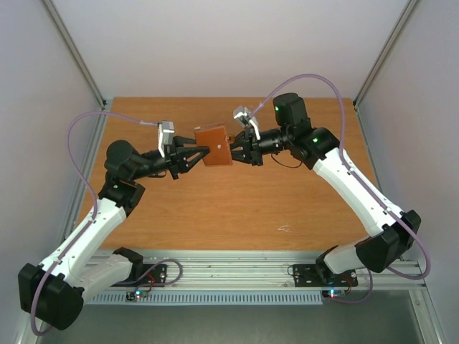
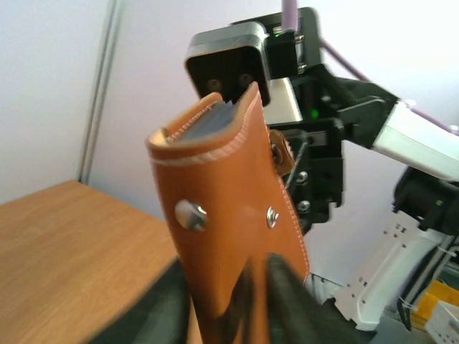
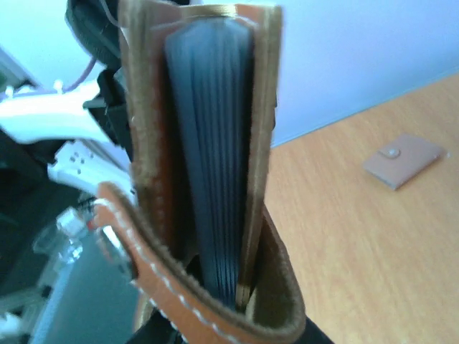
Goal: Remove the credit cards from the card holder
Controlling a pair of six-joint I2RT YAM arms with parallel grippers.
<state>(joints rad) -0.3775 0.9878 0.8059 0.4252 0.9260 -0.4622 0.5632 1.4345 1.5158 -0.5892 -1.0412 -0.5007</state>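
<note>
The brown leather card holder point(image 1: 214, 145) hangs in the air over the middle of the table, between my two grippers. My left gripper point(image 1: 191, 158) is opening at its left end; in the left wrist view the blurred fingers point(image 2: 287, 287) show in front of the snap-studded outer face point(image 2: 222, 215). My right gripper point(image 1: 235, 148) meets the opposite edge, where the closing tab point(image 3: 179, 287) loops across its jaws, and it looks shut there. The right wrist view looks into the holder edge-on at blue-grey pocket layers point(image 3: 211, 143). The credit cards cannot be told apart from those layers.
A small pale beige snap pouch point(image 3: 401, 161) lies flat on the wooden table point(image 1: 237, 208) beyond the holder. White walls with metal posts point(image 1: 72, 50) enclose the back and sides. A small white mark point(image 1: 284, 229) sits near the front right.
</note>
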